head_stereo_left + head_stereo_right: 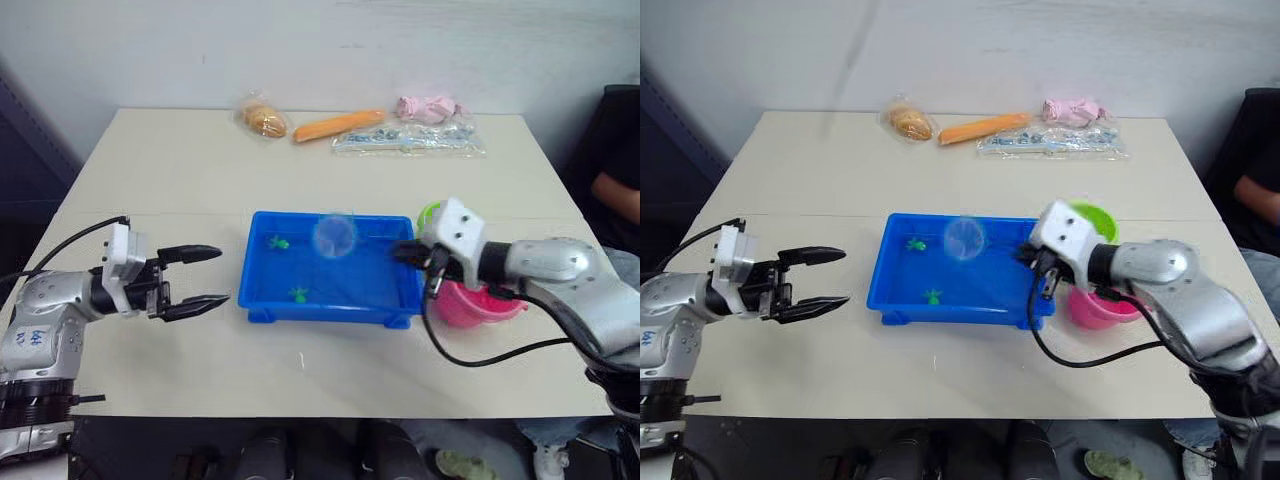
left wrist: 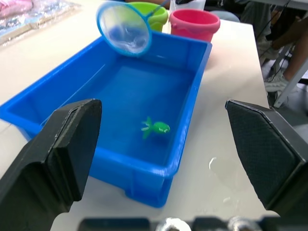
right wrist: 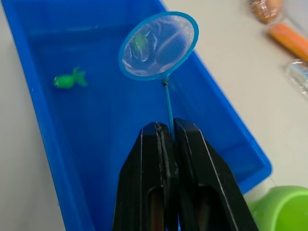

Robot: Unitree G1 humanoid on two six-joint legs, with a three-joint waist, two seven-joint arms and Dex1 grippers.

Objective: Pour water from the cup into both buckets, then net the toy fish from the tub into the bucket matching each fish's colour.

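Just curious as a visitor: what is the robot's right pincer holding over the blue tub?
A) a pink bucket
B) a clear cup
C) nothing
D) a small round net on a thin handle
D: the right pincer is shut on the thin handle of the net, held over the tub.

A wide, pale beige rectangular table (image 1: 180, 170) is taking up most of the scene. Along its far edge, a small clear bag holding a round golden-brown bun (image 1: 264, 120) is lying beside a long orange carrot-shaped toy (image 1: 338, 125). Near the carrot, a flat clear plastic packet with bluish contents (image 1: 410, 139) is resting, and a crumpled pink soft bundle (image 1: 427, 107) is sitting just behind it. A person's arm in a dark sleeve (image 1: 615, 185) is showing at the right edge.
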